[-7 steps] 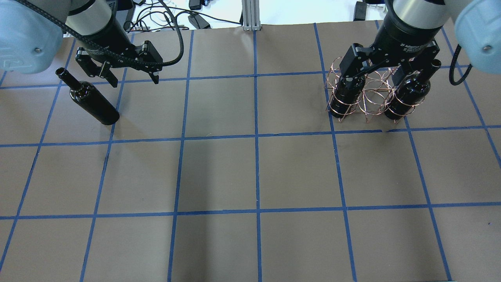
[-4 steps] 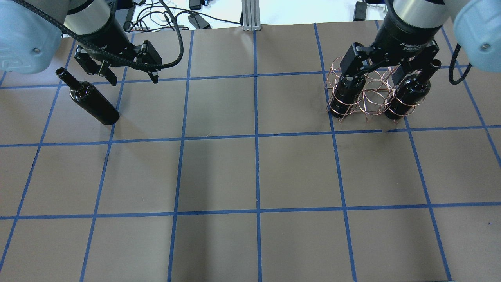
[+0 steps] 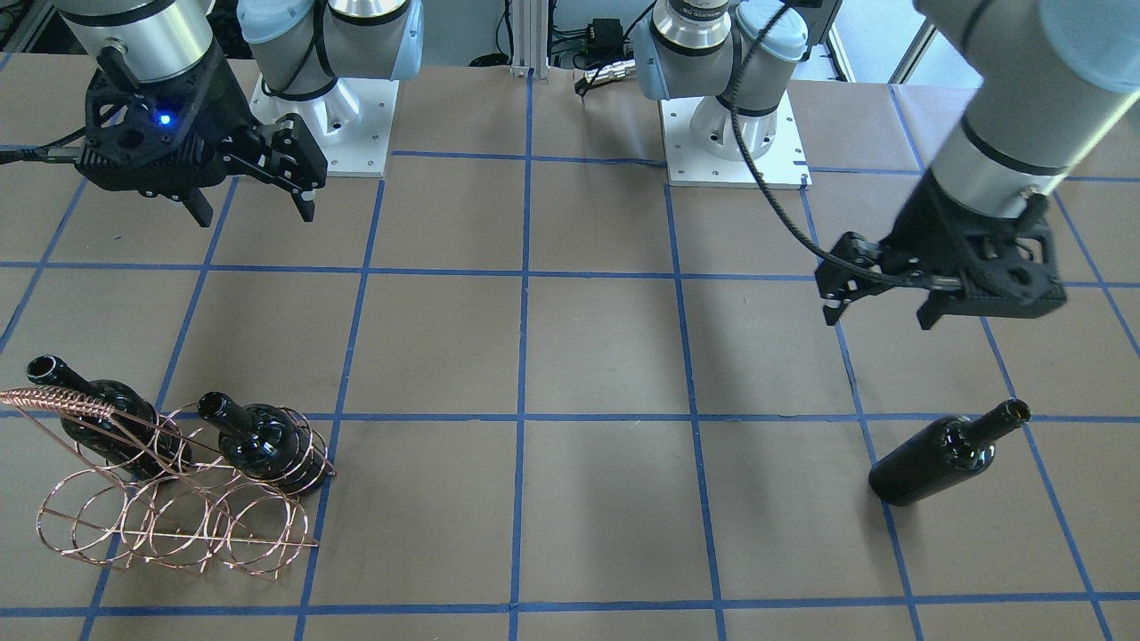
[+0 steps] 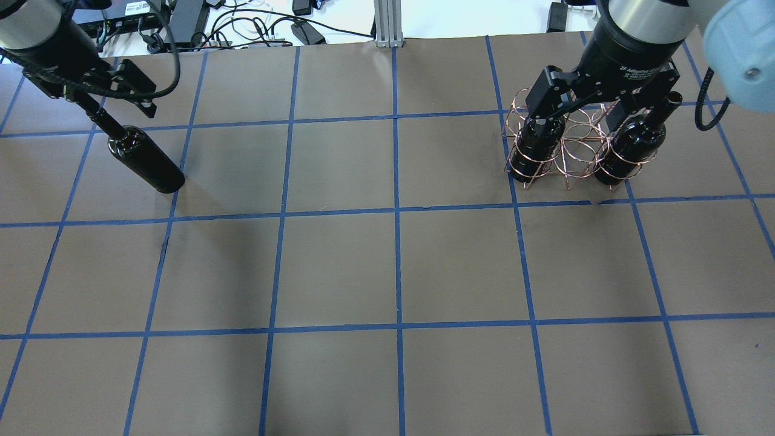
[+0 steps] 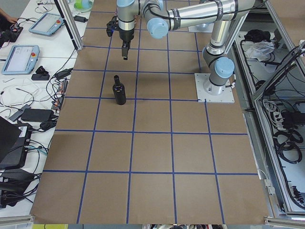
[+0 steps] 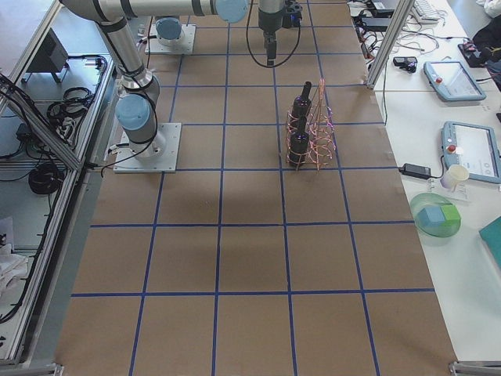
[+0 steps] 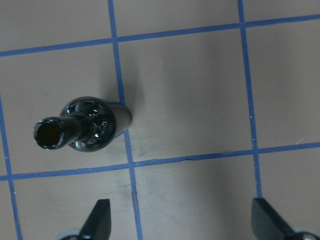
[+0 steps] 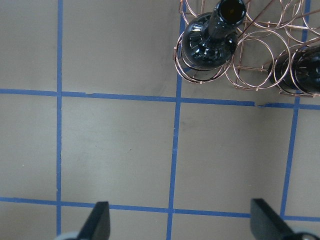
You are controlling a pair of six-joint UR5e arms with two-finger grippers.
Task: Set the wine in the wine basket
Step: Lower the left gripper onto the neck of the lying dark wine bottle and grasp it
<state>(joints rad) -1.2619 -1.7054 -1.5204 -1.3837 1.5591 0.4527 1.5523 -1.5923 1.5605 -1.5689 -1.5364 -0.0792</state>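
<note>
Far across the table (image 3: 606, 356) from the wine basket (image 3: 178, 525), the wine (image 3: 944, 454) stands upright. Glass, so probably heavy, rigid, slick and breakable; its narrow neck looks the surest hold. Equally far from the basket, the left gripper (image 3: 882, 313) hovers spread, empty. Likewise spread and empty, the right gripper (image 3: 254, 209) hangs on the basket's robot side.
</note>
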